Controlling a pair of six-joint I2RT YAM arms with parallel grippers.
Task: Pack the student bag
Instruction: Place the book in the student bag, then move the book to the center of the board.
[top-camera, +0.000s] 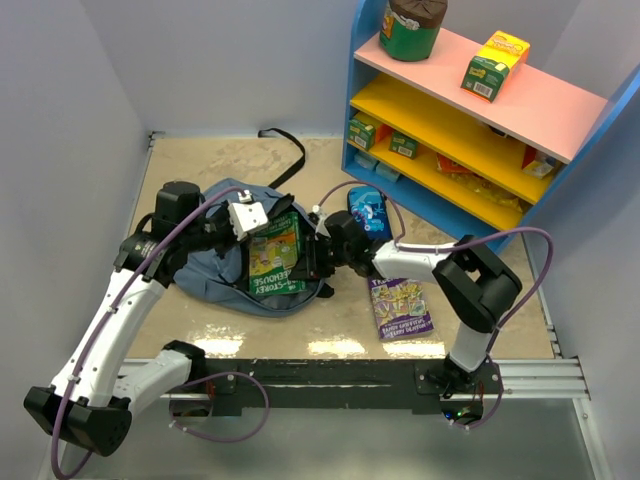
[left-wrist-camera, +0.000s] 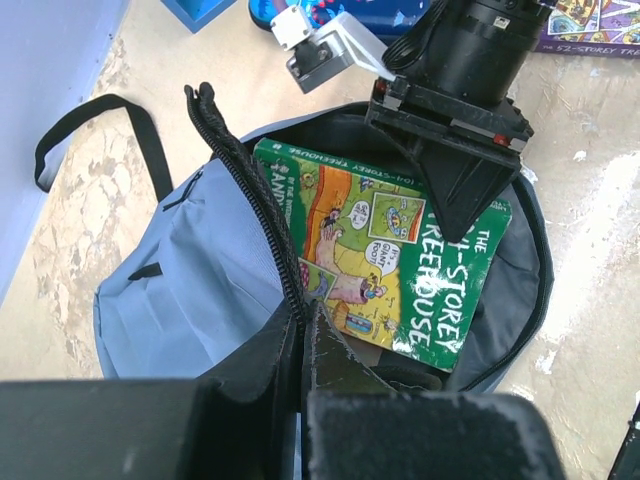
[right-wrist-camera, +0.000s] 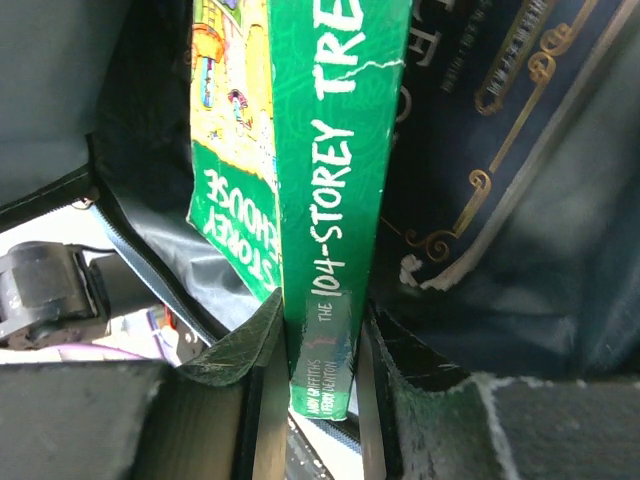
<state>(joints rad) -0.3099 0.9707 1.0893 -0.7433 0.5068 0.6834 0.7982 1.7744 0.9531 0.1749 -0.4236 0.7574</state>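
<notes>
— Soft, rounded fabric bag (top-camera: 205, 278)?
— Flat on table (top-camera: 200, 160), left of centre, lengthwise across, mouth rightward. Rim pinched in left gripper (left-wrist-camera: 305, 335); glossy book (top-camera: 275, 255) nipped spine-first by right gripper (right-wrist-camera: 318, 360).

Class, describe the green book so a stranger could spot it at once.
Find the big slate-blue backpack lying open on the table. A green book sits in its mouth, gripped by the right claw. Only it is green; the purple book lies outside.
</notes>
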